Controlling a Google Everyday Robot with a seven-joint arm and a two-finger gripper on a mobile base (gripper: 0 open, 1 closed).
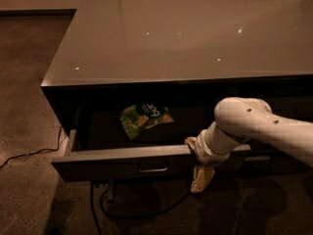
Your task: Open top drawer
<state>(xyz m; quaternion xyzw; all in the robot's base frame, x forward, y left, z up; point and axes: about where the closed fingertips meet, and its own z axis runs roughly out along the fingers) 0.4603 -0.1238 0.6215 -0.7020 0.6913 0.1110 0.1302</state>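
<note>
Cable [146, 214], thin and black, loops across the speckled brown floor [29, 199] nearest the camera, below the desk. Just above it my pale, cream-coloured hand [200, 176] hangs in front of the wide dark grey top drawer [112, 159]. It sits right of the drawer's small rectangular metal loop handle [152, 168] and points down past the lower edge of the front. It is wide open. My white arm [254, 126] reaches in from the right. The drawer stands open, drawn out toward the near side. Inside it lies a crumpled green snack bag [145, 119], left of my arm. Beyond spreads the glossy grey desk top [195, 33].
</note>
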